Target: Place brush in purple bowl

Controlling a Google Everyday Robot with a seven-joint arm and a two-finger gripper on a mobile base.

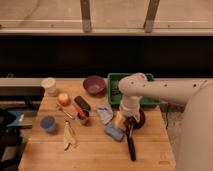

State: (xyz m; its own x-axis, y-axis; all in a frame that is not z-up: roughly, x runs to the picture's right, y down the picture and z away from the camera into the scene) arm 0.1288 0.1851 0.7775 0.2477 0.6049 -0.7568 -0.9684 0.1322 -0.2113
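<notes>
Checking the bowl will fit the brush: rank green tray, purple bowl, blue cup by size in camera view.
1. green tray, partly hidden by the arm
2. purple bowl
3. blue cup, though nearer the camera
The gripper hangs over the brush, at its far end.

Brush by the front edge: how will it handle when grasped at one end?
The brush looks slim and rigid: probably stiff and light. The open end effector is over its far end; gripped there, it may swing in the grip. It looks longer than the purple bowl is wide, so it will likely rest across the rim.
</notes>
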